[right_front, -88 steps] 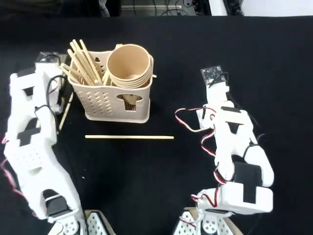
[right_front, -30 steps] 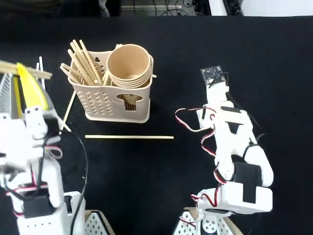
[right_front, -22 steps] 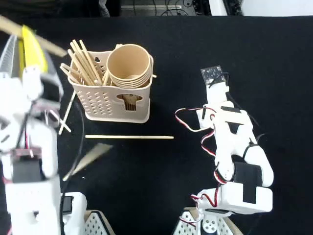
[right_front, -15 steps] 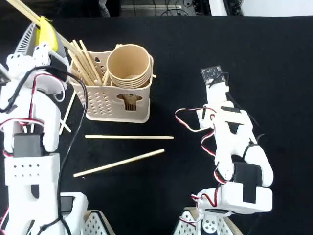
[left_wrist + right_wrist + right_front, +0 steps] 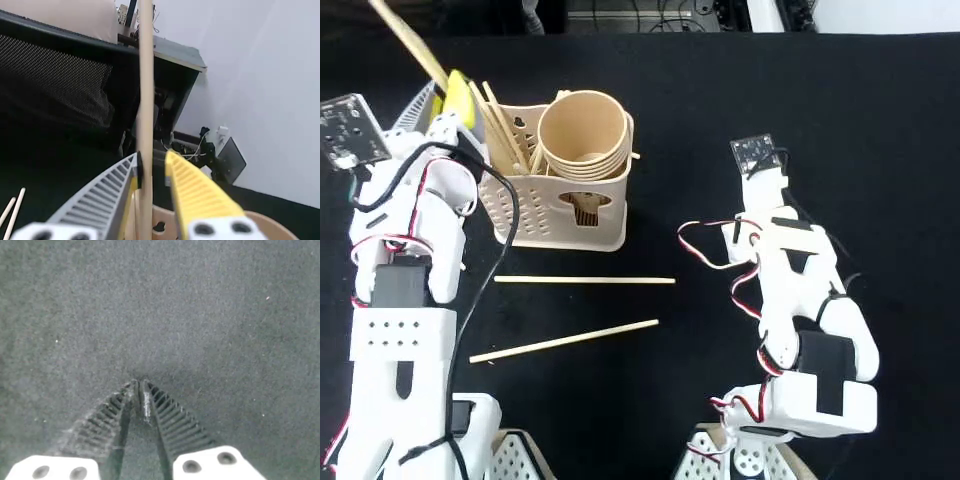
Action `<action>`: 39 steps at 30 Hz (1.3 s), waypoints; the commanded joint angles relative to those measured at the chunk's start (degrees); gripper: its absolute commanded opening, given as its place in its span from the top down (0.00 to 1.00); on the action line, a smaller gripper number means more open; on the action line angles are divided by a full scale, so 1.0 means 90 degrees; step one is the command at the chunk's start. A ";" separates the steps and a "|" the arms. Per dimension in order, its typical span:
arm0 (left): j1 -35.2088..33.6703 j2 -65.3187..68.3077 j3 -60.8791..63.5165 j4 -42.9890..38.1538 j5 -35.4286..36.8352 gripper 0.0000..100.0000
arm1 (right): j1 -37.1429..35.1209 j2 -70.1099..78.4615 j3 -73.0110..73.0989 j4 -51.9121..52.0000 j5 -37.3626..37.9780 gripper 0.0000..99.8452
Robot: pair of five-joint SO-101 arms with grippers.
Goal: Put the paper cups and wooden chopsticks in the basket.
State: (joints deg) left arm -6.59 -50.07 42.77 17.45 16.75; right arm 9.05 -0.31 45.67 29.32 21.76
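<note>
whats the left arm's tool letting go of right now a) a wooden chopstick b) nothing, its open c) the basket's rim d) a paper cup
a, the left tool is letting go of a wooden chopstick that sticks out past its tips, beside the basket.

Beige perforated basket (image 5: 560, 215) stands just beside the left gripper (image 5: 438, 92). It holds stacked tan paper cups (image 5: 583, 135), mouth up, plus a bundle of wooden chopsticks (image 5: 492, 122) leaning toward the gripper. A chopstick (image 5: 145, 75) stands loose between that gripper's fingers and sticks out far past the tips; a level chopstick (image 5: 584, 280) and a slanted chopstick (image 5: 563, 340) lie flat, well apart from the gripper, on the basket's near side.
</note>
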 commanded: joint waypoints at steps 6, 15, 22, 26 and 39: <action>0.0073 -0.0010 0.0063 0.0020 -0.0020 0.87 | -0.0098 -0.0288 -0.0015 -0.0039 0.0039 0.99; -0.0484 -0.0352 -0.1236 0.2178 -0.0567 0.83 | -0.0098 -0.0288 -0.0015 -0.0039 0.0039 0.99; -0.2818 0.1143 -0.3023 0.4728 -0.1680 0.82 | -0.0098 -0.0288 -0.0015 -0.0039 0.0039 0.99; -0.3619 0.3009 -0.3316 0.4816 -0.2549 0.83 | -0.0098 -0.0288 -0.0015 -0.0039 0.0039 0.99; -0.4440 0.8899 -0.5211 0.3878 -0.2686 0.83 | -0.0098 -0.0288 -0.0015 -0.0039 0.0039 0.99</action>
State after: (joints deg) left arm -46.95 17.63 2.59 58.07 -6.64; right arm 9.05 -0.31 45.67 29.32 21.76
